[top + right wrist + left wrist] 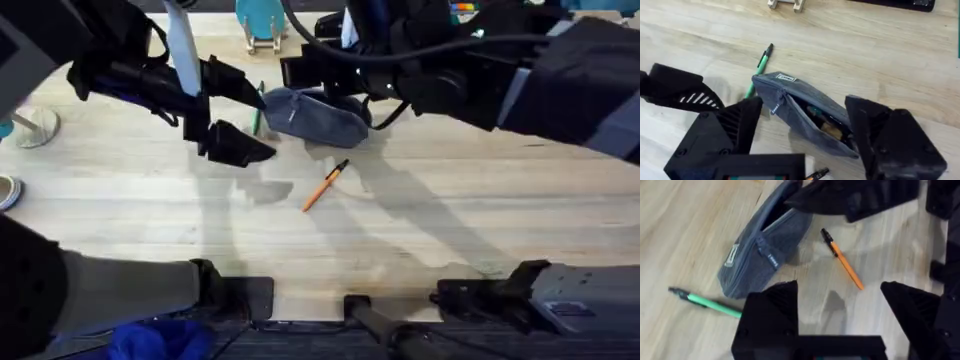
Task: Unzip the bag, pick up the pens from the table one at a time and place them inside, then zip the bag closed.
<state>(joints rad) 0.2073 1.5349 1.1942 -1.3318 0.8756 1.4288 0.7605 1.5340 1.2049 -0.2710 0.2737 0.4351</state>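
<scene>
Unzipped blue-grey fabric pouch (315, 116) upper centre; slim orange pen (325, 186) below it, green pen (257, 120) left. Left gripper (238, 118) released, right gripper (805, 137) released astride pouch.

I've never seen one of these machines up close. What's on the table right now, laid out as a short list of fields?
bag: blue-grey pouch, zipper open, some items visible inside
orange pen: lying on the table, in front of the bag, not touching it
green pen: lying on the table beside the bag's end
left gripper: open, holding nothing, above the table near both pens
right gripper: open, fingers either side of the bag
pens in bag: neither of these two yet
</scene>
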